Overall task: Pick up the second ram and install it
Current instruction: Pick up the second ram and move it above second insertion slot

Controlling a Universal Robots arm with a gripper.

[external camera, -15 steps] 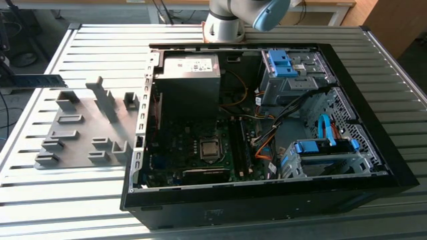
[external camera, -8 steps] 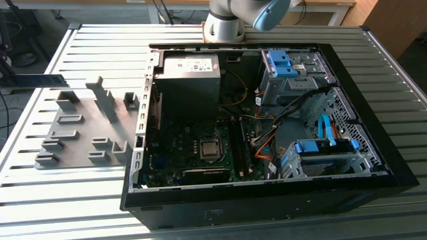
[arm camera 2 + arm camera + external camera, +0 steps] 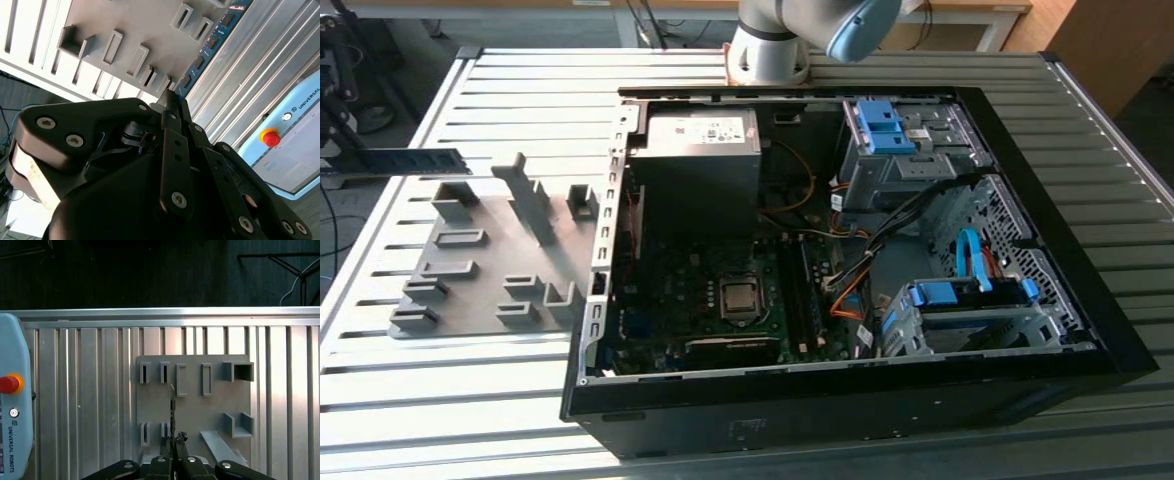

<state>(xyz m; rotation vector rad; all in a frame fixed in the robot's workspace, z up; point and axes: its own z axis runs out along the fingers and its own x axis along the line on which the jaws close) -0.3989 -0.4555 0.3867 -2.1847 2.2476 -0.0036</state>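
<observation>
Second ram (image 3: 407, 160) hangs level above the slatted metal table (image 3: 520, 80) at the exterior view's left. It is well apart from the open computer case (image 3: 854, 420) and the dark green motherboard (image 3: 680, 290) inside it. The grey slotted holder (image 3: 480, 290) sits near the stick, between it and the case. In both wrist views, the gripper (image 3: 173, 439) has its fingers pinched tight on one end of the stick.
</observation>
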